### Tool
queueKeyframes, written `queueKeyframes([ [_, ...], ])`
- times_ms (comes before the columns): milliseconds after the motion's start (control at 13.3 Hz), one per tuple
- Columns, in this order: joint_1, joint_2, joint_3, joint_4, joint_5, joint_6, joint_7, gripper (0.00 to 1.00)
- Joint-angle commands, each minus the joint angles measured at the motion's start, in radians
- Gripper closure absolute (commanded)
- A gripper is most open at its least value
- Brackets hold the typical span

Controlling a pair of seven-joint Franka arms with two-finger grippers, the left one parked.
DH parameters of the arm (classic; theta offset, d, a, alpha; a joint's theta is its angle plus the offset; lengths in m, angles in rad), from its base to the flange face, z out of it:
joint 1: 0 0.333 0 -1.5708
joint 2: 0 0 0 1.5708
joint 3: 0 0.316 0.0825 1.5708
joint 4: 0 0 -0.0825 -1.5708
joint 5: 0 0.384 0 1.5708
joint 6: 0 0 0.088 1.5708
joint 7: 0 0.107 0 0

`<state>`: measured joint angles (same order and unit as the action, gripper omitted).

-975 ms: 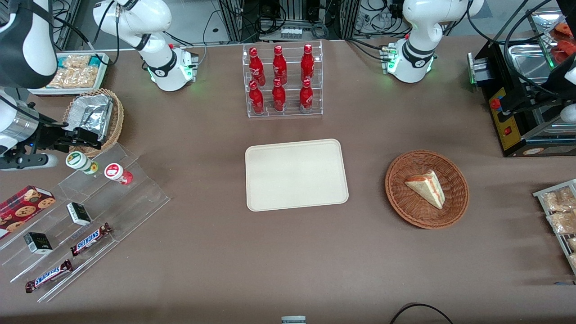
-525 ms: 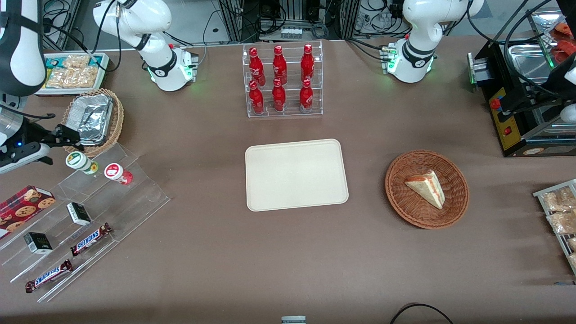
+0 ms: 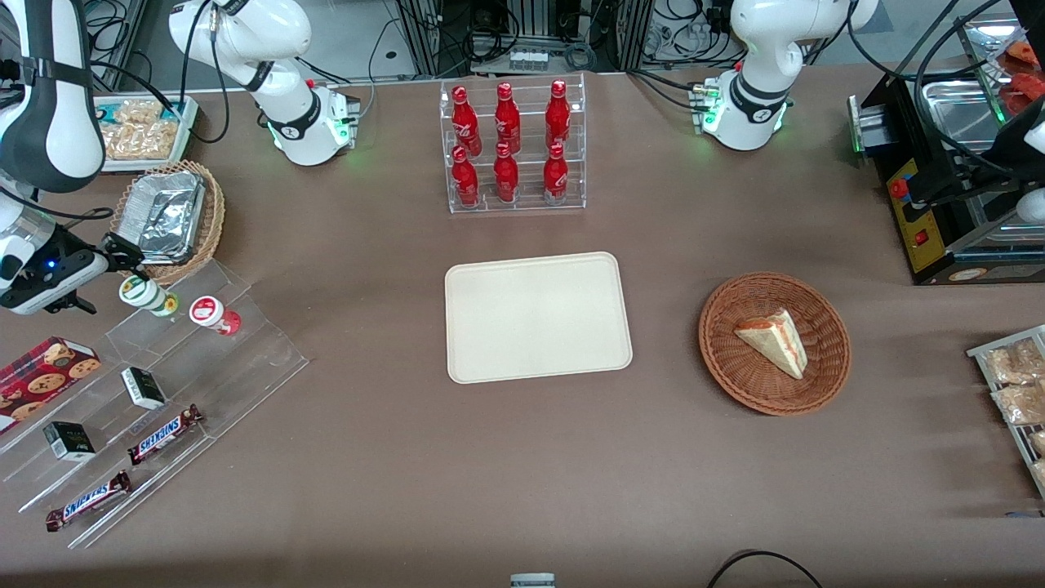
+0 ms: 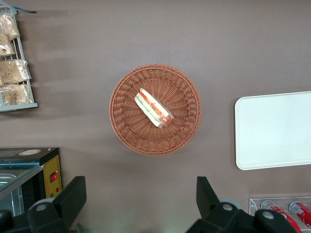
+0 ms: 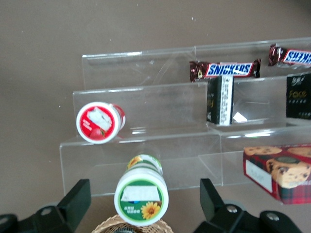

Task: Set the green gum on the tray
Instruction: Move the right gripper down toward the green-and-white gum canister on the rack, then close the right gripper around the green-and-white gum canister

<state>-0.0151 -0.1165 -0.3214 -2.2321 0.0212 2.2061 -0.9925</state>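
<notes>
Green gum [image 3: 148, 296], a small white cylinder with a green-rimmed lid, stands on the top step of a clear acrylic stepped rack [image 3: 155, 400] at the left of the front frame, just beside a matching red-lidded bottle [image 3: 214, 315]. We see the gripper [image 3: 122, 255] at the frame's left edge, hovering just above the gum, to the left of both it and a wicker basket holding a crinkled foil pan [image 3: 167, 214]. Its two dark fingers spread wide, apart from the bottle.

The wrist camera gives us what the front view cannot: the gum's [image 5: 141, 196] lid label with a sunflower, the strawberry print on the red-lidded bottle [image 5: 99, 122], and glossy Snickers bars [image 5: 224, 70] on the rack's transparent steps [image 5: 146, 145], with the gum centred between the open fingers [image 5: 73, 201].

The front view shows us the tray [image 3: 537, 317], a smooth cream rectangle with rounded corners and a low rim, at frame centre on the matte brown table [image 3: 522, 474], well apart from the gum.
</notes>
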Motion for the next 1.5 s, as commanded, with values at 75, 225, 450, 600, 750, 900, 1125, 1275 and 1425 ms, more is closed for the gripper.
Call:
queueKeyframes([
  [75,0.004,-0.026,-0.015,-0.057,-0.006,0.043,-0.017,0.0],
  [225,0.004,-0.025,-0.018,-0.075,-0.004,0.064,-0.017,0.0],
  [450,0.004,-0.014,-0.021,-0.098,-0.006,0.115,-0.02,0.0],
  [600,0.004,-0.008,-0.031,-0.099,-0.006,0.118,-0.02,0.0],
  [750,0.004,-0.005,-0.036,-0.115,-0.006,0.122,-0.02,0.0],
  [900,0.004,-0.003,-0.042,-0.122,-0.006,0.133,-0.02,0.0],
  [1125,0.006,-0.005,-0.042,-0.141,-0.006,0.159,-0.02,0.0],
  [1275,0.007,-0.005,-0.042,-0.141,-0.006,0.159,-0.02,0.09],
  [1425,0.01,-0.003,-0.042,-0.139,-0.006,0.158,-0.018,0.86],
])
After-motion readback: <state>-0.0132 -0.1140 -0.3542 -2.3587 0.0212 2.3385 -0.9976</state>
